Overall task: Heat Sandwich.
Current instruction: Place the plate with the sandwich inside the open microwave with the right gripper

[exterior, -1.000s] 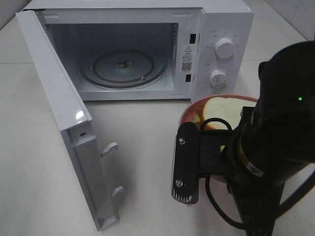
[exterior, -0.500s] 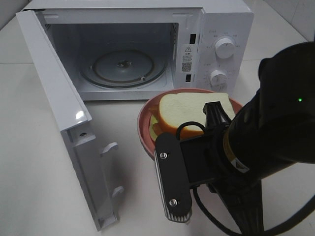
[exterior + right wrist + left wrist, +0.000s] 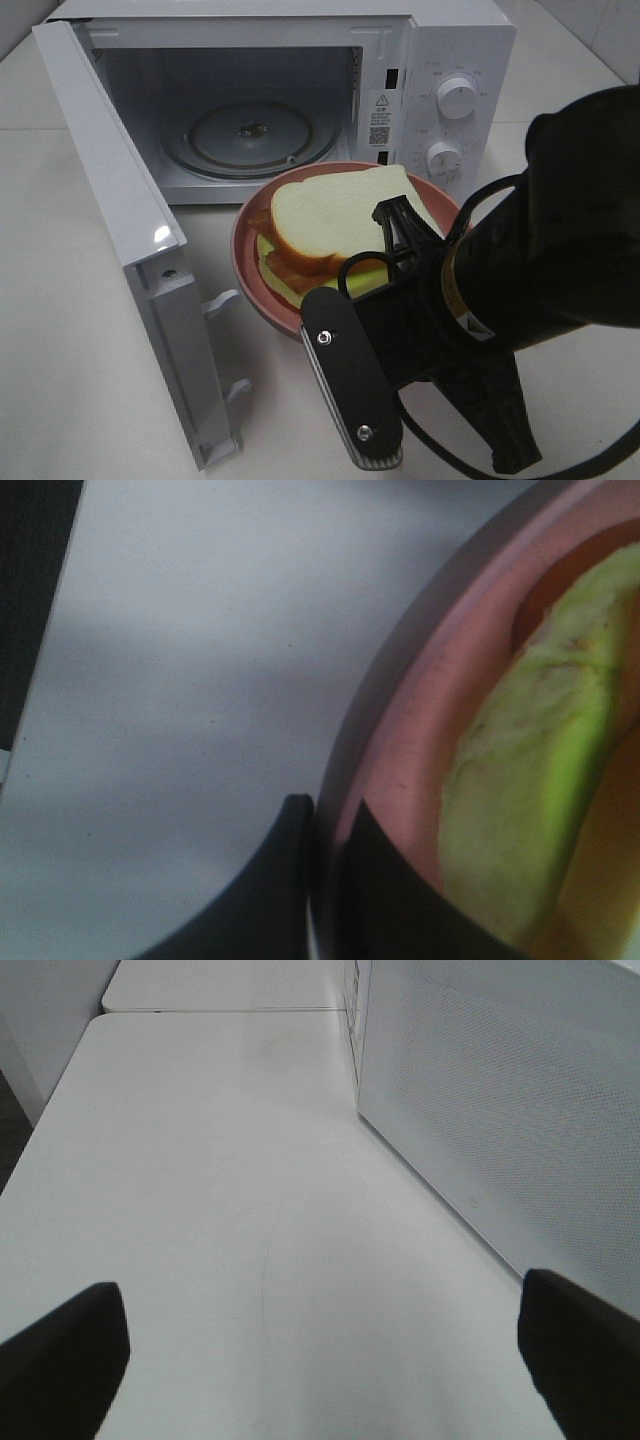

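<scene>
The sandwich (image 3: 330,215), white bread over green lettuce and orange filling, lies on a round pink plate (image 3: 247,235) held above the table in front of the open microwave (image 3: 455,50). My right gripper (image 3: 325,825) is shut on the plate's rim (image 3: 420,750), with lettuce (image 3: 520,810) just beside it. In the high view my right arm (image 3: 540,270) covers the plate's near right side. The left gripper (image 3: 320,1360) is open and empty, low over the table beside a white dotted panel of the microwave (image 3: 500,1110).
The microwave door (image 3: 130,230) swings out to the left, toward the table's front. Inside, the glass turntable (image 3: 250,135) is bare. Two dials (image 3: 458,97) sit on the right panel. Bare white table (image 3: 60,330) lies left of the door.
The right arm has carried the plate with the sandwich leftward, from in front of the dials to in front of the microwave's opening. The left gripper stays open.
</scene>
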Robot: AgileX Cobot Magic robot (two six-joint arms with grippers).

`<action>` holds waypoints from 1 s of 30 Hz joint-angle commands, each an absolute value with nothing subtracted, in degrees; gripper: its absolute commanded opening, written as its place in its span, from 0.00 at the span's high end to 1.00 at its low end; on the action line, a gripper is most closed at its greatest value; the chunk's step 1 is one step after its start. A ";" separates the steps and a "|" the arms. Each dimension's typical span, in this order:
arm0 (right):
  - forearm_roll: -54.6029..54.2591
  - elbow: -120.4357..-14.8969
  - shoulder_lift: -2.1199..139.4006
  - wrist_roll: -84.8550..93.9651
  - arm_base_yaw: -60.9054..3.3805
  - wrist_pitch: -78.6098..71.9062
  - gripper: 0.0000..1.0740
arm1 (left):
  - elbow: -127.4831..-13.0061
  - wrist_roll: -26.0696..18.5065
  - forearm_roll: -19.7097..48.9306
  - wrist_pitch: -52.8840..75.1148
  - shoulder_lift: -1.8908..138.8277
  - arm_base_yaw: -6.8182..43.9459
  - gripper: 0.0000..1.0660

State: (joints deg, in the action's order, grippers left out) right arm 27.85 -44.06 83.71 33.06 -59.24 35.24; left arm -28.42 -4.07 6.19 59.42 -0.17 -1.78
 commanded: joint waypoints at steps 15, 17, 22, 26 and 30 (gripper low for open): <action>16.67 -44.12 83.37 66.63 -46.07 28.48 1.00 | -28.25 -3.72 6.36 58.90 -1.78 -1.95 0.05; 12.61 -44.12 83.37 73.85 -44.00 27.44 1.00 | -28.25 -3.72 6.36 58.90 -1.78 -1.95 0.05; 6.53 -44.12 83.37 84.40 -39.76 27.39 1.00 | -28.25 -3.72 6.36 58.90 -1.78 -1.95 0.05; 4.41 -44.12 83.37 89.78 -37.30 27.39 1.00 | -28.25 -3.72 6.36 58.90 -1.78 -1.95 0.05; 3.90 -44.12 83.37 92.19 -36.67 27.22 1.00 | -28.25 -3.72 6.36 58.90 -1.78 -1.95 0.05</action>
